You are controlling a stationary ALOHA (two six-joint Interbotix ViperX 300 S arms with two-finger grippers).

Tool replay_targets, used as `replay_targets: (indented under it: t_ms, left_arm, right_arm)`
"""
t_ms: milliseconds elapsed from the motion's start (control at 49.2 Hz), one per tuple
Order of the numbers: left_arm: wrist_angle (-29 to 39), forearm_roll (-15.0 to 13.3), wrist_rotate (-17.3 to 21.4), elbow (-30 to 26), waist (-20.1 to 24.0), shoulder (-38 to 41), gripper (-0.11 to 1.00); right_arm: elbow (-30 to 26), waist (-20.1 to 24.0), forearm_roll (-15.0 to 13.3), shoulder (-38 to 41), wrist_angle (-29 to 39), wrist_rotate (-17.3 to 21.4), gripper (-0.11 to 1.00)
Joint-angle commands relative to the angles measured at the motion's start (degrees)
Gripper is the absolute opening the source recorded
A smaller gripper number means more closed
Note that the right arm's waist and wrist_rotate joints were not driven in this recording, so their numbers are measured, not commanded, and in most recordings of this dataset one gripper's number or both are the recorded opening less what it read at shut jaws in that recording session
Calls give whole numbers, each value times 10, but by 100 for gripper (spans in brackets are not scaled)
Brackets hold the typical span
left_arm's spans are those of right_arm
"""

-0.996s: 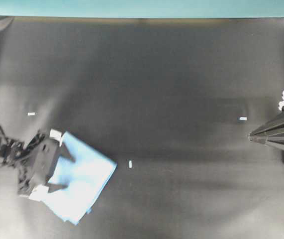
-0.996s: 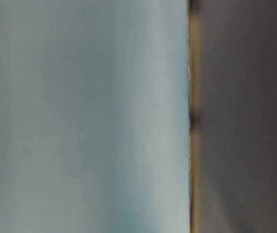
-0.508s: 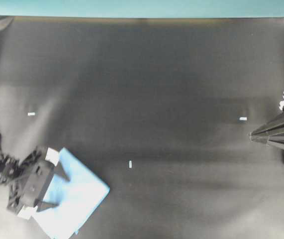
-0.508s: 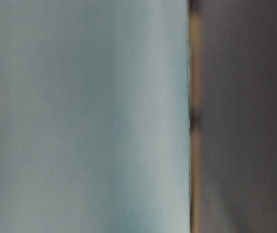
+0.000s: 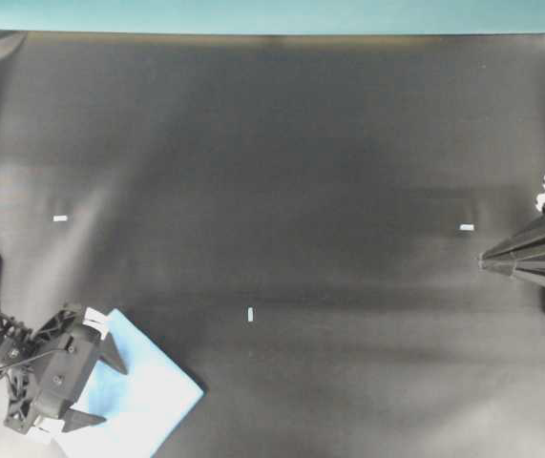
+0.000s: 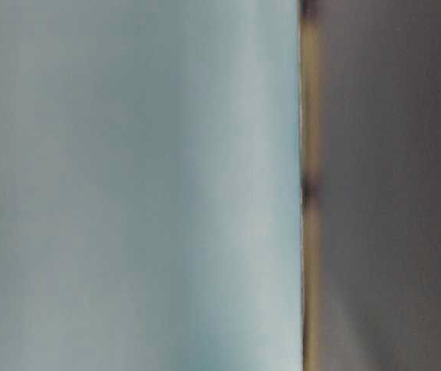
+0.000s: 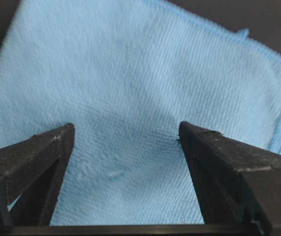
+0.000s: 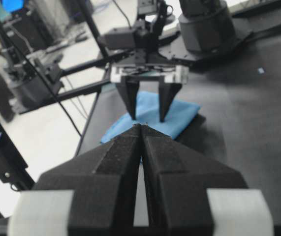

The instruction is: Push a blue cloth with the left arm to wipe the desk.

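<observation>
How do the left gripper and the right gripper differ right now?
Jaws: the left gripper stands wide open; the right gripper is shut, fingers together in a point.
Contact: the left gripper's fingertips sit on the blue cloth; the right gripper has nothing under it but bare desk.
Place: left gripper at the overhead view's bottom-left, right gripper at its right edge.
Both are black with white clips.

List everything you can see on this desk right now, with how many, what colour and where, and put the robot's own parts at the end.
blue cloth: one, pale blue, lying flat at the near-left corner of the desk, under the left gripper.
tape marks: three, white, small, spread across the middle of the desk.
desk: one, matte black, with a teal strip along the far edge.
left gripper: one, black with white pads, open, fingertips pressed on the cloth.
right gripper: one, black with white clips, shut, at the right edge, away from the cloth.
</observation>
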Motion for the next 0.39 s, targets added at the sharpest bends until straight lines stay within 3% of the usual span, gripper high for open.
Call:
replay_targets:
  t_ms: [0,366]
  left_arm:
    - [-3,2,20,-16,-2,-25,83]
    - [33,2,40,-13,-2,-136,83]
  right_arm:
    - [-4,0,1,3,-5,0,0]
    - [-4,-1,1,-1,-18,0,0]
